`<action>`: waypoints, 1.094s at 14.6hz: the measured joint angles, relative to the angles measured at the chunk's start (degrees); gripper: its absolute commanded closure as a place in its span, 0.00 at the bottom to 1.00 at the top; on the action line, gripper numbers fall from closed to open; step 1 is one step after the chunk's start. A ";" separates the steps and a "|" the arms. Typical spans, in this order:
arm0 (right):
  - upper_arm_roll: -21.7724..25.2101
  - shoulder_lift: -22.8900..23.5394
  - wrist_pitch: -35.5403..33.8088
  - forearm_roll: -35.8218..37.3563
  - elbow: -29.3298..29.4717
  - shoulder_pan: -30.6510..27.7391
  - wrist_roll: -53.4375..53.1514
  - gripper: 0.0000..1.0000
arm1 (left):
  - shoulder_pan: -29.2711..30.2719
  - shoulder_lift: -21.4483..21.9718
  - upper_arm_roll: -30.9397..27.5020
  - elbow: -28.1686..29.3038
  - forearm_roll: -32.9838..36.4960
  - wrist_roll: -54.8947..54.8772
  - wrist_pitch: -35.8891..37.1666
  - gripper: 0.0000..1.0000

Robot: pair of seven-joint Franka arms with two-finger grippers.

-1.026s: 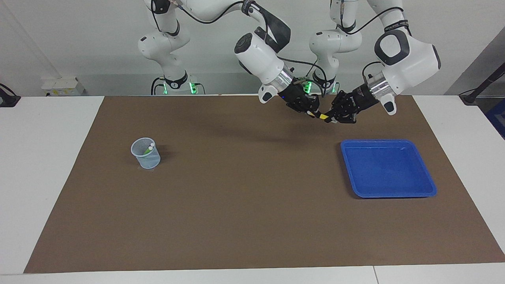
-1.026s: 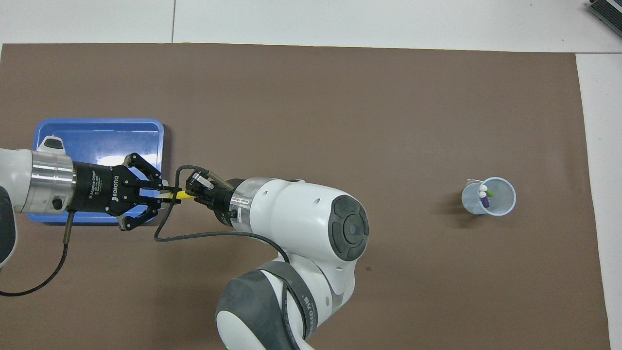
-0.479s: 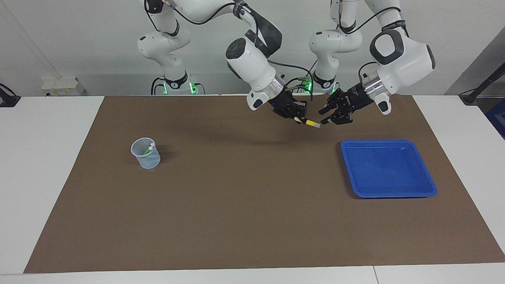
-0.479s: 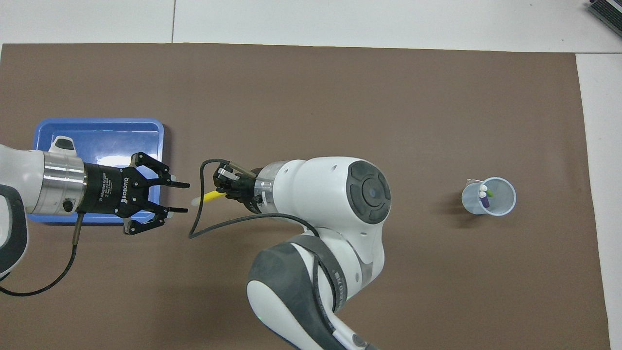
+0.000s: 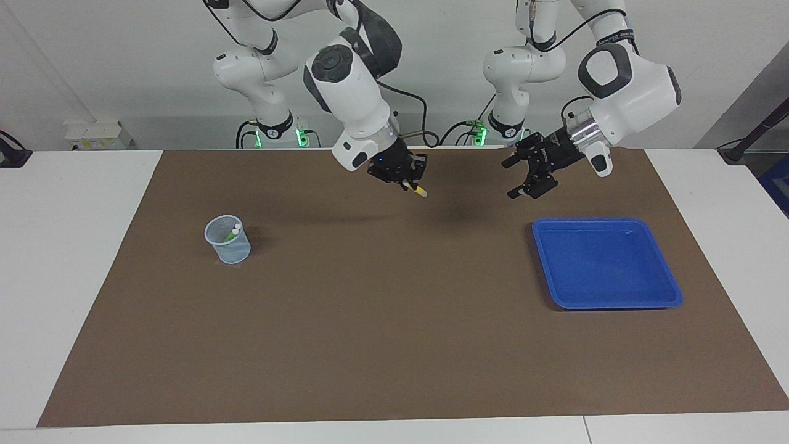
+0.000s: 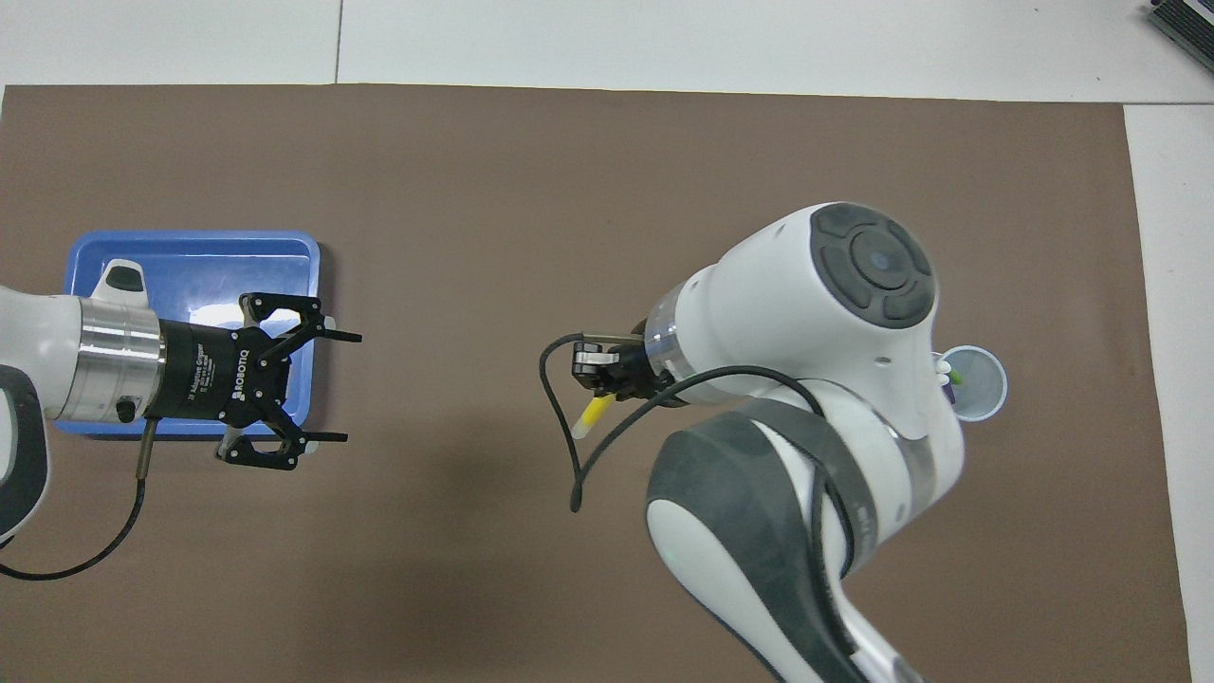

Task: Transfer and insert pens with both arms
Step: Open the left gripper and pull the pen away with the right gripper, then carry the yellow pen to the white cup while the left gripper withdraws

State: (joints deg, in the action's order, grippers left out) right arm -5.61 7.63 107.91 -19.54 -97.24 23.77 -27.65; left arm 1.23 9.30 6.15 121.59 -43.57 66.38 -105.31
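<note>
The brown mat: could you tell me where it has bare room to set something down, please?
The widest bare stretch of the brown mat runs between the mesh cup and the blue tray. The tray's floor is bare too. The cup already holds pens. Up near the robots, the right gripper holding the yellow pen and the open left gripper crowd the air.

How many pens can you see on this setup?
3. The yellow pen hangs in the right gripper, up over the mat. The green pen and the purple pen stand in the mesh cup. More could hide inside it.
</note>
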 measured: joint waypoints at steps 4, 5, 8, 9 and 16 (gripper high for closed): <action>0.19 -3.67 -12.18 8.04 -0.08 -9.77 24.10 1.00 | -0.12 0.09 0.02 0.30 6.34 -13.22 2.76 0.00; 0.19 -3.84 -13.49 10.84 -0.14 -11.80 30.50 1.00 | -0.17 0.12 0.03 0.31 8.11 -16.64 3.13 0.00; 0.21 -3.83 -13.84 19.13 -1.01 -16.47 49.92 1.00 | -0.21 0.22 0.03 0.33 13.47 -27.69 4.94 0.00; 0.22 -3.83 -13.16 21.62 -1.37 -17.61 55.91 1.00 | -0.21 0.24 0.03 0.33 15.52 -31.34 5.26 0.00; 0.13 -4.13 -3.49 30.16 -6.92 -20.53 80.66 1.00 | -0.14 0.44 -0.44 0.28 27.52 -53.06 5.66 0.00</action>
State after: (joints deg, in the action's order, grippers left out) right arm -5.47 3.50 104.42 10.62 -104.16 3.23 53.00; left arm 1.09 9.74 5.70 121.87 -16.06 13.32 -99.65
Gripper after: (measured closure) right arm 0.811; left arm 0.000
